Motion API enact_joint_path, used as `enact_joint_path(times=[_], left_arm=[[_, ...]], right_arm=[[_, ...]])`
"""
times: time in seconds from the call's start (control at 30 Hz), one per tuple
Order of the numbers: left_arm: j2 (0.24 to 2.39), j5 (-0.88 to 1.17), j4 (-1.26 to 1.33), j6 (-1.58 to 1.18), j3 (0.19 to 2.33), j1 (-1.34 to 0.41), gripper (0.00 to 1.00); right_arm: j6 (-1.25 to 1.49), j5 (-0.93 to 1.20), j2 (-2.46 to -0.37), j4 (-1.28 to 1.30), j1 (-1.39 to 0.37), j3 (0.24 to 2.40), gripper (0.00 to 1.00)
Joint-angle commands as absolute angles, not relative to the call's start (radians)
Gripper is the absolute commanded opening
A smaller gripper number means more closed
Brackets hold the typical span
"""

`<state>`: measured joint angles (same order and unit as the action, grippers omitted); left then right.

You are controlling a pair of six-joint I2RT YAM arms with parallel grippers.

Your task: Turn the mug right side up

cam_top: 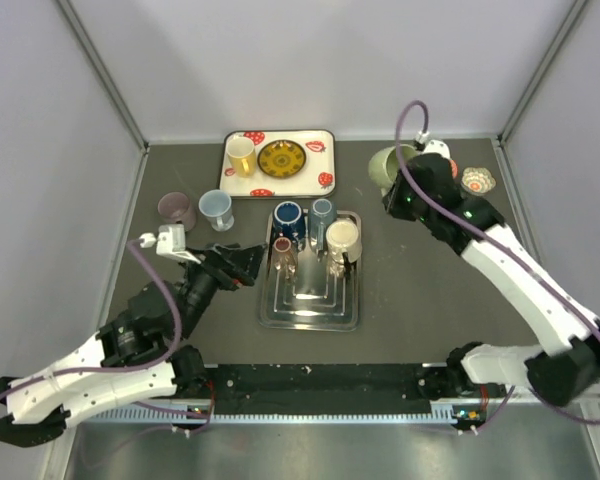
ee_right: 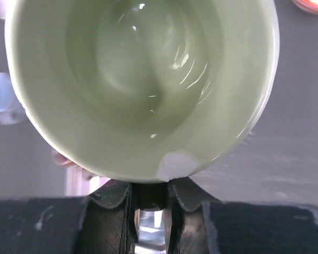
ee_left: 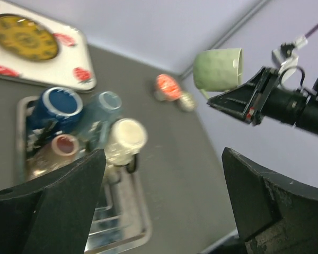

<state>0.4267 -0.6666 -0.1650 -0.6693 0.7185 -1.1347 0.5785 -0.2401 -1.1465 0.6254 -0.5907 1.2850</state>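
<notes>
The dark grey tabletop bears a stepped steel tray just right of the jaws of the left gripper, a mauve tumbler and a pale blue cup beyond them, a white strawberry-printed rectangular tray farther back, and a small flowered bowl right of the jaws of the right gripper.

Soft, even light from above fills the overhead view, which is sharp except for the blurred right arm. Its only glare is a white patch on the shiny steel tray, and shadows on the dark grey tabletop are faint. The left wrist view is smeared: the cream ceramic cup is soft, but the black fingers of the left gripper are sharp. In the right wrist view, the pale green glazed mug carries small white highlights inside, against a blurred background.
</notes>
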Motion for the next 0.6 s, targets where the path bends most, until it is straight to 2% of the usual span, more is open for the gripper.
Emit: enact_joint_path(times=[0.0,0.13,0.27,0.57], left_arm=[[0.529,-0.785,-0.389,-0.661,0.787,-1.135,0.96],[0.571,-0.795,-0.428,-0.663,0.788,-1.137,0.95],[0.568,-0.799,-0.382,-0.640,0.743,-1.137,0.95],[0.603,-0.766,-0.348,-0.620,0.706,-1.135,0.95]], right_arm=[[0.517,-0.383,-1.319,0.718,-0.483,1.358,0.00],[0.544,-0.358,-1.370,0.718,-0.343,1.310,0.00],[0.574,-0.295,-1.351,0.687,-0.140,1.174,0.00],[0.552,-0.310,-1.439,0.654,-0.015,1.103,0.00]])
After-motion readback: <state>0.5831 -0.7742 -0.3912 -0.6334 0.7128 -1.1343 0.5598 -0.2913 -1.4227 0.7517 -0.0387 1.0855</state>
